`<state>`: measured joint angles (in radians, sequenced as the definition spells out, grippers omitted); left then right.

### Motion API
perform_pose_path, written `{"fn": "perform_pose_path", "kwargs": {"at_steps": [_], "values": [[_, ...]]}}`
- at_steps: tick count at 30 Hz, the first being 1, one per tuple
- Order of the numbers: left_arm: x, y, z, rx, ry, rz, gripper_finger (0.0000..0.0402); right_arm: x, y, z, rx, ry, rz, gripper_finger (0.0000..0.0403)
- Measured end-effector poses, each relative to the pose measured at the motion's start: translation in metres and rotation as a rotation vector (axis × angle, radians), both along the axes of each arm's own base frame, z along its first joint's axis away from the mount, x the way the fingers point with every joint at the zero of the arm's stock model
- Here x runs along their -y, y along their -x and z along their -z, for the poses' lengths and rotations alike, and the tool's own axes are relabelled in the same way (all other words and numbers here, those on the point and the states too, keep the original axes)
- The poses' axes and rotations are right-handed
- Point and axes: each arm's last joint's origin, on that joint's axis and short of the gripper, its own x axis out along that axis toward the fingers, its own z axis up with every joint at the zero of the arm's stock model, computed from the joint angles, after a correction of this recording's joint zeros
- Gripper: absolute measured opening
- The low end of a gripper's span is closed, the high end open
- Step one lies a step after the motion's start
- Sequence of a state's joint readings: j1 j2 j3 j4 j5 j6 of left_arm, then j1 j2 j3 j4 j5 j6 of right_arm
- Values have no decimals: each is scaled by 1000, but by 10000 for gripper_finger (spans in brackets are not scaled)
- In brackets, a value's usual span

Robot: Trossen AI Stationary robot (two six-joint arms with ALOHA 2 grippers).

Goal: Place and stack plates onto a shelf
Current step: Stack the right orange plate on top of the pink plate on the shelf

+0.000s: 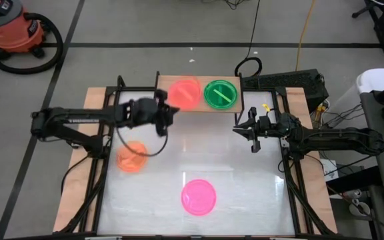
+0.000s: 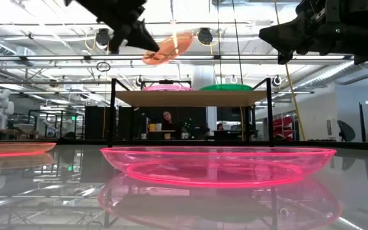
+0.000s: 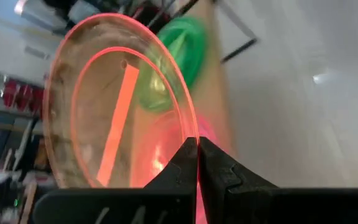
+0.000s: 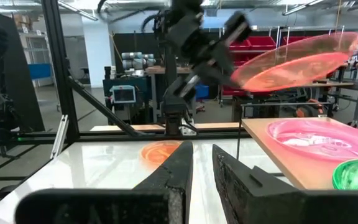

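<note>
One end effector (image 1: pixel 167 110) lifts orange plate (image 1: pixel 181 93).

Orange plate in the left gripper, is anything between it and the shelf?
Yes, the pink plate. The left gripper holds the orange plate tilted in open air above the pink plate already on the shelf.

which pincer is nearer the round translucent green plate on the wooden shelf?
Right. The right pincer, empty, sits just off the green plate; the left pincer, gripping an orange plate, hangs over the neighbouring pink plate.
</note>
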<state>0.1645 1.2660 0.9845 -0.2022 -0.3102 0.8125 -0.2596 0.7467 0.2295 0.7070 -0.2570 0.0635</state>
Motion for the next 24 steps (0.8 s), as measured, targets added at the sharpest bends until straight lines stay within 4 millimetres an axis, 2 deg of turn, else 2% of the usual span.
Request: {"fn": "perform_pose_path", "kwargs": {"at_steps": [5, 13, 18, 24], "values": [[-20, -11, -9, -82, 56, -29, 4, 0, 0, 1, -8, -2, 0, 45], [-40, -24, 9, -204, 117, -116, 32, 0, 0, 1, -8, -4, -1, 45], [-47, -25, 14, -216, 133, -147, 53, 0, 0, 1, -10, -5, -1, 45], [-46, -26, 12, -190, 132, -159, 92, 0, 0, 1, -9, -2, -1, 45]]}}
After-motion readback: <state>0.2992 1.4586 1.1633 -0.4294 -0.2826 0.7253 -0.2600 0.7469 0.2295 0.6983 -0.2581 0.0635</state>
